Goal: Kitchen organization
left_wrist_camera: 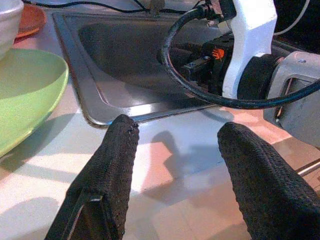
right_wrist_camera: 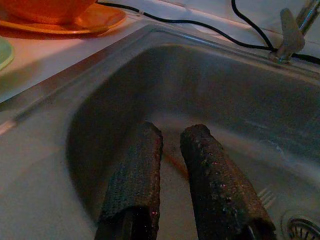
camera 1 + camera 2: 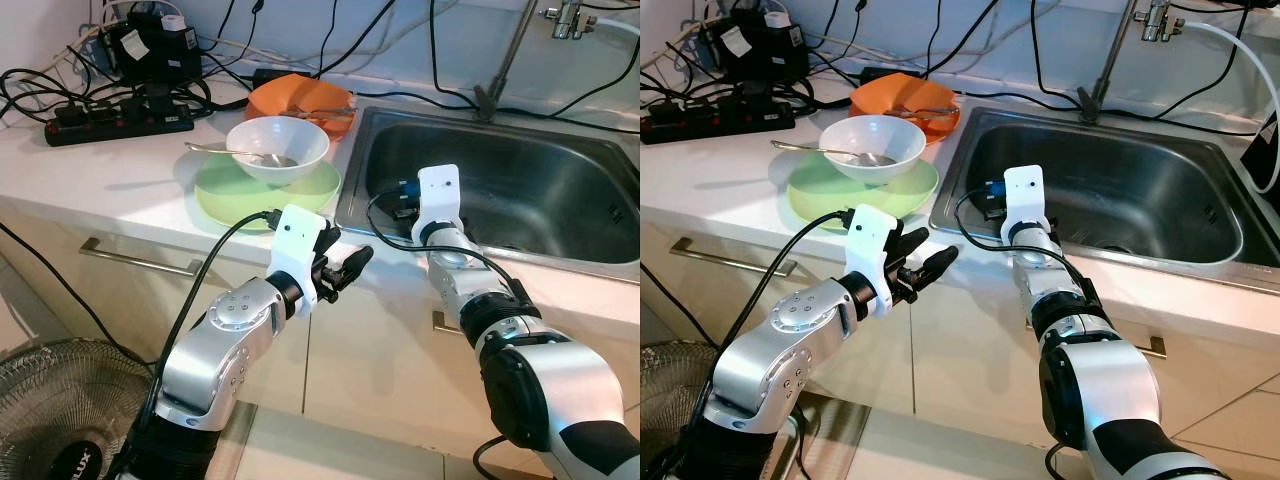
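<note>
Bowl [image 3: 277, 147] with its spoon [image 3: 236, 153] sits on the green plate [image 3: 265, 193], just behind the left gripper [image 3: 347, 265], whose fingers [image 1: 111, 175] spread wide over the counter edge [image 3: 120, 190]; right gripper [image 2: 172, 165] dips into the steel sink [image 3: 530, 190], fingers narrowly parted, holding nothing

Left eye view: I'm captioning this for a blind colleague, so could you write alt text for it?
The right tool reaches into a steel sink, while the left tool hovers open at the counter edge. Behind it, a white bowl holding a spoon sits on a green plate.
</note>
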You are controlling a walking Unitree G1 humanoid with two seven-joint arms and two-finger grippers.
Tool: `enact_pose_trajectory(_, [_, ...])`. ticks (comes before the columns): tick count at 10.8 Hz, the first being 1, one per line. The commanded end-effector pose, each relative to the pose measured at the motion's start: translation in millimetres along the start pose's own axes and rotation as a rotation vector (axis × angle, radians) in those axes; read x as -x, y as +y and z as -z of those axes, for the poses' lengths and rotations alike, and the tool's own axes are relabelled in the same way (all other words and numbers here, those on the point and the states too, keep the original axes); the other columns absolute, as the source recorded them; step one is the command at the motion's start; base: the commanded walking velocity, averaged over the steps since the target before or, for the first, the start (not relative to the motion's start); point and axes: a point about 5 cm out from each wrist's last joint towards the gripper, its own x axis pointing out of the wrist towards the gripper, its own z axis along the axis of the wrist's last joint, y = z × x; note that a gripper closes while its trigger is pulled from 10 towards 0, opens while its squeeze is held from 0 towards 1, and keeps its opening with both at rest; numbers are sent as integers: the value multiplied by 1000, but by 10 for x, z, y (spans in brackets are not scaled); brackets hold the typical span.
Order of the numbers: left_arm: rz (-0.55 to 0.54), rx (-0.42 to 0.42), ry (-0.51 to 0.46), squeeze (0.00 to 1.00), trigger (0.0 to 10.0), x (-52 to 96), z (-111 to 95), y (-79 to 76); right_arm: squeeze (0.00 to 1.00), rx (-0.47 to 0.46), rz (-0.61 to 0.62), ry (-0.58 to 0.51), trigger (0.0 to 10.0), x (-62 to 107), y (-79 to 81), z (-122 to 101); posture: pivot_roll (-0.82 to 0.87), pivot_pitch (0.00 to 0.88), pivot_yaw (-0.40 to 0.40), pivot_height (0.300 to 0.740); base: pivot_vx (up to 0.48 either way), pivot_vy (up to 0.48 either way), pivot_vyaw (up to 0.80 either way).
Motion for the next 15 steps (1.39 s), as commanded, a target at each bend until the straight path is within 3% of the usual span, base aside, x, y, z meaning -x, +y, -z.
enact_pose_trajectory(1, [-13, -7, -12, 0, 10000, -22, -25, 14, 0, 16, 12, -5, 10000, 5, -46, 10, 319, 70, -42, 740, 0, 0, 0])
enact_pose_trajectory(4, [-138, -57, -96, 0, 10000, -55, -117, 151, 0, 4, -25, -174, 10000, -24, 22, -286, 294, 58, -43, 740, 0, 0, 0])
enact_pose_trajectory(6, [-243, -117, -200, 0, 10000, -37, -219, 253, 0, 30, -112, -330, 10000, 21, 169, -471, 277, 52, -47, 740, 0, 0, 0])
enact_pose_trajectory(9, [-532, -101, -288, 0, 10000, 103, -276, 583, 0, -86, -161, -465, 10000, 128, 259, -636, 258, 43, -53, 740, 0, 0, 0])
enact_pose_trajectory(11, [-617, -77, -306, 0, 10000, 147, -242, 730, 0, -117, -180, -481, 10000, 210, 336, -604, 245, 39, -55, 740, 0, 0, 0])
enact_pose_trajectory(13, [-692, -6, -356, 0, 10000, 144, -297, 981, 0, -147, -179, -431, 10000, 277, 368, -458, 236, 29, -58, 740, 0, 0, 0])
enact_pose_trajectory(15, [-710, 154, -405, 0, 10000, 98, -346, 1153, 0, -145, -172, -422, 10000, 306, 346, -439, 219, 23, -58, 740, 0, 0, 0])
